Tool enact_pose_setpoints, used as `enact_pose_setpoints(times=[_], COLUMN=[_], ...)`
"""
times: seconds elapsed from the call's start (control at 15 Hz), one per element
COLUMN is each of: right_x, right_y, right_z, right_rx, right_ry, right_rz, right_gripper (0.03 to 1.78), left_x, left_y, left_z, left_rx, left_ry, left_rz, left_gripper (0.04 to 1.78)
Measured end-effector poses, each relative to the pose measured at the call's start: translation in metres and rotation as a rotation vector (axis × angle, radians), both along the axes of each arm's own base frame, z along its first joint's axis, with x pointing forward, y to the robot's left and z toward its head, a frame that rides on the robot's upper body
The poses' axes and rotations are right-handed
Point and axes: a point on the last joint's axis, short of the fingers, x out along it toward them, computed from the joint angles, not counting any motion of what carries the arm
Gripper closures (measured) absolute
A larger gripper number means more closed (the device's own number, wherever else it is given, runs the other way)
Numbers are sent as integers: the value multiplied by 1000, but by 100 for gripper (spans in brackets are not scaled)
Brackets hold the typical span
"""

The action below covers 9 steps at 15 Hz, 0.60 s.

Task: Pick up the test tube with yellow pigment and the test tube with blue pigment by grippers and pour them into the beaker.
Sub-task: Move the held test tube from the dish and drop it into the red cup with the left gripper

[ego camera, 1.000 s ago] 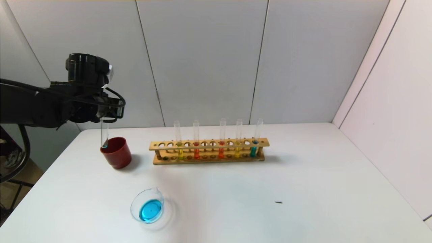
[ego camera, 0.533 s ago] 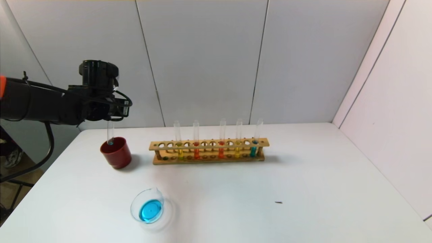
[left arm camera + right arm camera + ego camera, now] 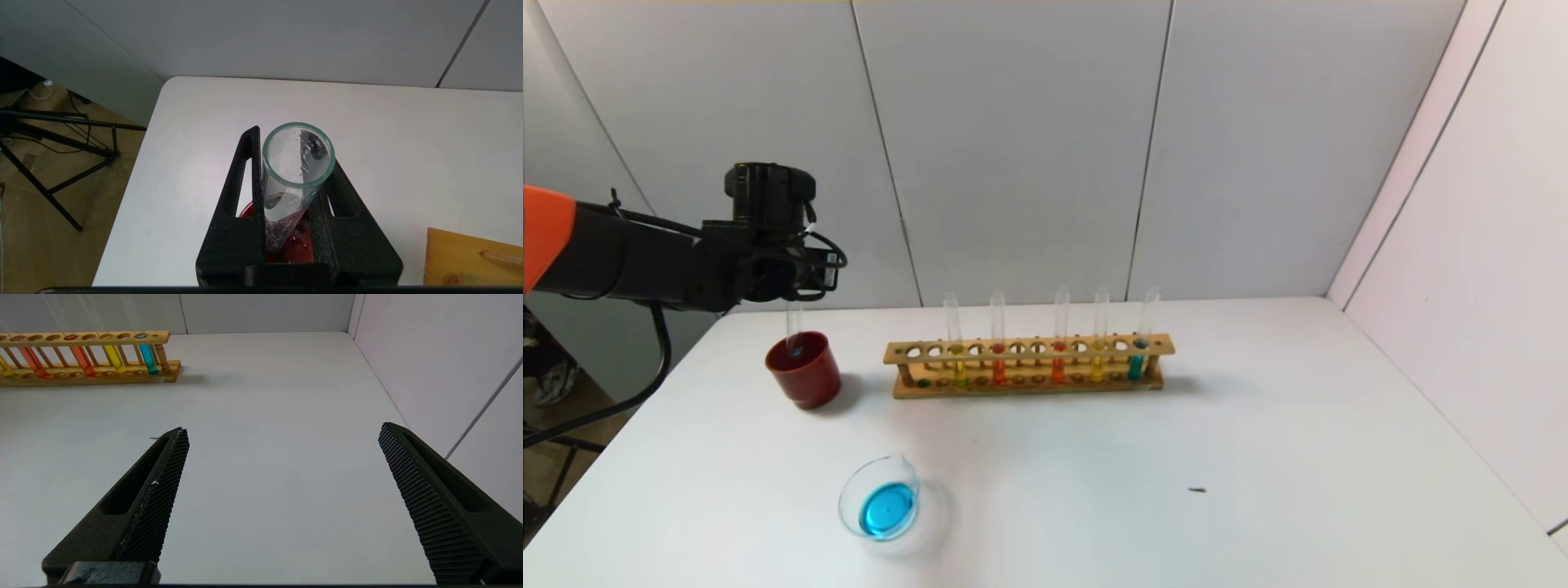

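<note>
My left gripper (image 3: 796, 282) is shut on the test tube with blue pigment (image 3: 793, 325). The tube hangs upright, almost empty, with a blue trace at its base inside the rim of a dark red cup (image 3: 805, 371). In the left wrist view the tube (image 3: 297, 161) sits between the fingers (image 3: 229, 228), with the cup (image 3: 300, 249) below. The beaker (image 3: 882, 500) holds blue liquid near the front. A yellow tube (image 3: 1099, 347) and a second blue tube (image 3: 1139, 347) stand in the wooden rack (image 3: 1029, 382). My right gripper (image 3: 284, 433) is open and empty, out of the head view.
The rack also holds another yellow tube (image 3: 956, 355) and two orange-red tubes (image 3: 998, 351). It also shows in the right wrist view (image 3: 90, 375). A small dark speck (image 3: 1196, 490) lies on the white table (image 3: 1258, 457). Walls close the back and right.
My left gripper has moved right and down with the tube. The tube's base has gone from the cup's left edge to inside its rim.
</note>
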Motion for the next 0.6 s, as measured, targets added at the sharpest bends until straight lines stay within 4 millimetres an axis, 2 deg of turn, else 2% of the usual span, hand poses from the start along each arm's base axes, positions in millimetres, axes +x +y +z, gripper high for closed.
enact_pose_setpoints(times=[0.6], right_x=[0], right_y=[0], right_z=[0], right_rx=[0], right_ry=[0], right_rz=[0], right_gripper=[11], left_x=[-9], left_y=[2], left_z=[-29], left_rx=[-48], left_ry=[-23], left_rz=[15], left_gripper=[148])
